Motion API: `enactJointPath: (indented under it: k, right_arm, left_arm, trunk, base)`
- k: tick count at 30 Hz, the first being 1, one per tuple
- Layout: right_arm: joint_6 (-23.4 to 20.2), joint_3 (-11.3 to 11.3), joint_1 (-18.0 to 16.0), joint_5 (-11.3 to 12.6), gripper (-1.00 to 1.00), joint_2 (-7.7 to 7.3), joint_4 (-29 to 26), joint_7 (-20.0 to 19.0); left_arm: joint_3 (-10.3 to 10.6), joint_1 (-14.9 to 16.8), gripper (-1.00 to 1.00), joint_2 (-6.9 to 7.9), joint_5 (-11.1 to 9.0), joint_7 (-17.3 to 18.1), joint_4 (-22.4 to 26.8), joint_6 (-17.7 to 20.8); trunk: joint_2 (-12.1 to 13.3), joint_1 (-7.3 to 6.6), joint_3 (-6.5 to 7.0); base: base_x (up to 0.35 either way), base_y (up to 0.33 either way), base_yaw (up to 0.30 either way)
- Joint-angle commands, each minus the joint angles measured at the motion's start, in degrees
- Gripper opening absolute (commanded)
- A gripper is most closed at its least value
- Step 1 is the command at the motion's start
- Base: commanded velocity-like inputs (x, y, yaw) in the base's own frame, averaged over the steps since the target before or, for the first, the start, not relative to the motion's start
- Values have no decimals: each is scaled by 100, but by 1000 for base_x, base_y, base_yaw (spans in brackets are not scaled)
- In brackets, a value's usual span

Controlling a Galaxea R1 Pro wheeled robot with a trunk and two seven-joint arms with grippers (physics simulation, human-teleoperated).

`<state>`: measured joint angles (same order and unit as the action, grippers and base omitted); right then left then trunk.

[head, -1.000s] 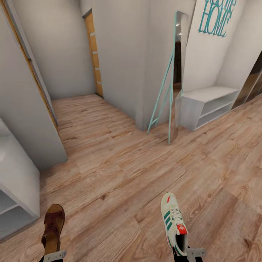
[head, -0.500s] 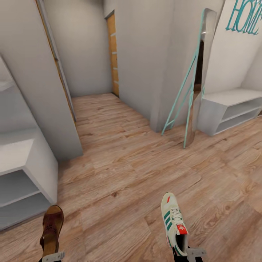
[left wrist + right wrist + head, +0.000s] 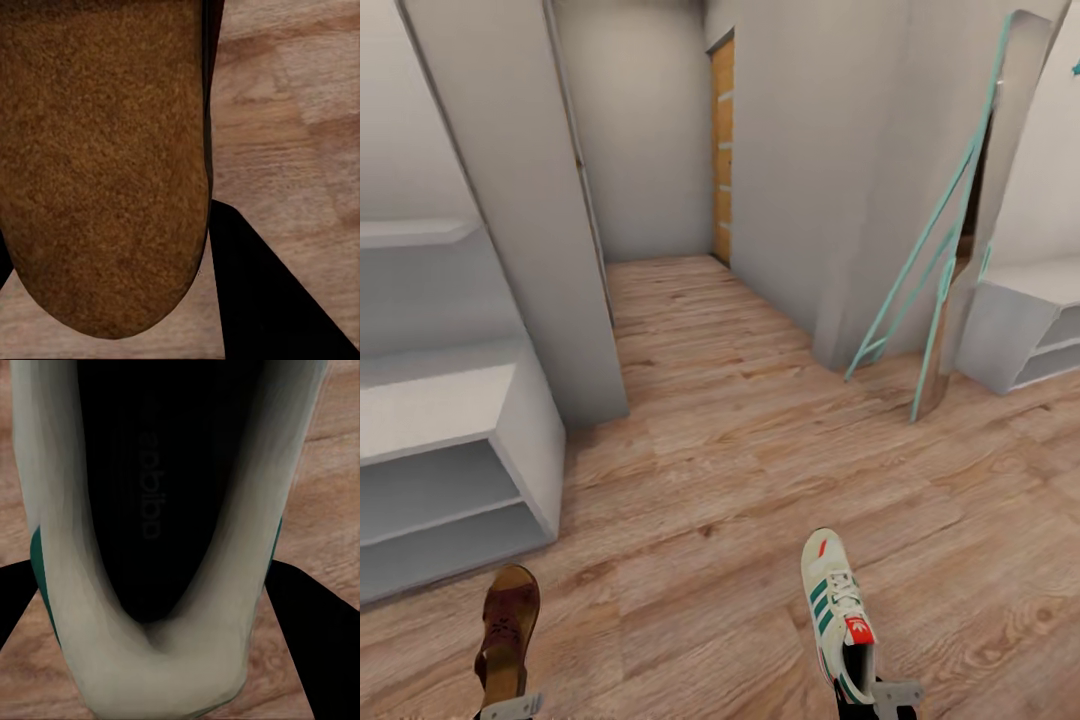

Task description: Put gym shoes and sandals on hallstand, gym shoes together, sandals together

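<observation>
A brown sandal (image 3: 508, 620) hangs above the corridor floor (image 3: 720, 500) at the lower left of the head view, with my left gripper (image 3: 508, 702) shut on its heel end. The left wrist view shows the sandal (image 3: 105, 165) close up beside one dark finger (image 3: 262, 300). At the lower right, my right gripper (image 3: 865, 697) is shut on the heel of a white gym shoe (image 3: 835, 605) with green stripes. Its opening (image 3: 165, 510) faces the right wrist camera between two dark fingers (image 3: 322, 637). The white hallstand (image 3: 440, 400) stands at the left, with a bench top and two open shelves.
A mirror on a teal frame (image 3: 960, 230) leans against the wall at the right. Beside it stands another low white shelf unit (image 3: 1010, 340). A grey wall panel (image 3: 530, 220) juts out next to the hallstand. The corridor runs back to a wooden door (image 3: 722, 150).
The camera has turned left, so the hallstand has come further into view and the mirror has slid right. Both grippers keep the sandal and the gym shoe in the same hold.
</observation>
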<state>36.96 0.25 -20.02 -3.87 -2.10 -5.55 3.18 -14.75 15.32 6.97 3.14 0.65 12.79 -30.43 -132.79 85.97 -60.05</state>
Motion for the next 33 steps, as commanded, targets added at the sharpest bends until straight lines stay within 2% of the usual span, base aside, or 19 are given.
enactJointPath:
  k: [1, 9, 19, 33]
  right_arm:
    - [13, 0, -2, -41, -100, -1, 1, 25]
    - [13, 1, -2, -43, -100, -1, 1, 25]
    - [13, -1, -2, -44, -100, -1, 1, 25]
    - [13, -6, -2, -44, -100, -1, 1, 25]
  left_arm:
    - [-37, 6, -100, -2, 54, 1, -10, -16]
    - [-39, 6, -100, -2, 48, -3, -7, -16]
    - [-51, 6, -100, 1, 46, -6, -7, -16]
    - [-55, 6, -100, 11, 46, -12, -5, -16]
  trunk:
    - [-2, -1, -4]
    - [-2, -1, -4]
    - [-2, -1, -4]
    - [-2, -1, -4]
  base:
    - [0, 0, 279]
    - [-48, 90, 279]
    - [-108, 275, 279]
    - [-8, 303, 279]
